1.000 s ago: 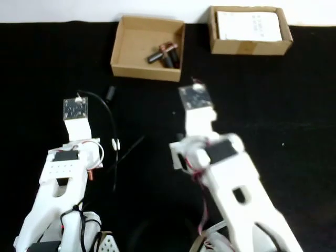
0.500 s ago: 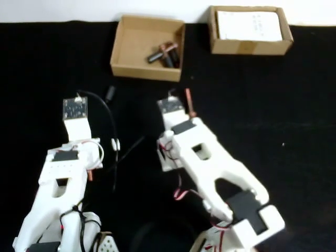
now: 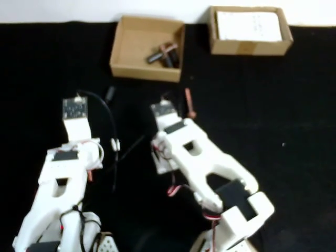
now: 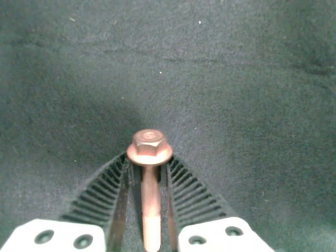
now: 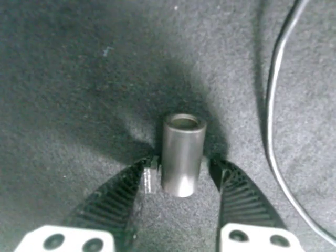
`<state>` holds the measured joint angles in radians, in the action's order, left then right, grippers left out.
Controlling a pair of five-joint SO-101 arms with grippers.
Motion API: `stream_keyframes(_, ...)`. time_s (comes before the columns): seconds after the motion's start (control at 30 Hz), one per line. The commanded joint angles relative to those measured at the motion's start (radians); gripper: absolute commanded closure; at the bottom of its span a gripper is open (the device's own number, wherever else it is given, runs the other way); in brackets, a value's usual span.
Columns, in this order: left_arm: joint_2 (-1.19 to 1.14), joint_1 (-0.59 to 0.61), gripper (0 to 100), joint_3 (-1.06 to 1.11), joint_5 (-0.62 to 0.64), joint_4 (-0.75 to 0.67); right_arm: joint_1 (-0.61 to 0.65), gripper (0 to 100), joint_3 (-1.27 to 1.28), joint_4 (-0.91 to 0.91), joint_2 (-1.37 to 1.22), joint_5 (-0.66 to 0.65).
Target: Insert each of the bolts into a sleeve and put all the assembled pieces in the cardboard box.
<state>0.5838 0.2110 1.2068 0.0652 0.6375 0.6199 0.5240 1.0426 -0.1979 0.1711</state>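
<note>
Wrist views: left gripper (image 4: 149,161) clamps a bolt (image 4: 150,147); right gripper (image 5: 181,165) spread around a sleeve (image 5: 182,149).

Two white arms work side by side at the near edge of the tabletop (image 3: 294,105). The left arm (image 3: 62,178) reaches straight toward the far side. Its gripper (image 4: 149,157) is clamped on a bolt (image 4: 150,152), with both fingers pressed against the shank just under the head. The right arm (image 3: 202,157) rises from the near right and leans across toward the far left, elbow bent. Its gripper (image 5: 181,167) sits low over the tabletop, jaws parted on either side of a sleeve (image 5: 182,155), with narrow gaps showing.
</note>
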Motion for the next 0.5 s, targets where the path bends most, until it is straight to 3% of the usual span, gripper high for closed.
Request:
stream_keyframes(0.0,0.025,0.007,99,-0.004,-0.003,-0.014,-0.005,79.6,-0.002,-0.007,-0.038,0.005)
stream_keyframes(0.23,0.025,0.007,99,-0.004,-0.003,-0.014,-0.001,79.6,-0.019,-0.007,-0.036,0.002)
stream_keyframes(0.47,0.025,0.007,99,-0.004,-0.003,-0.014,-0.002,79.6,-0.111,-0.008,-0.041,-0.124)
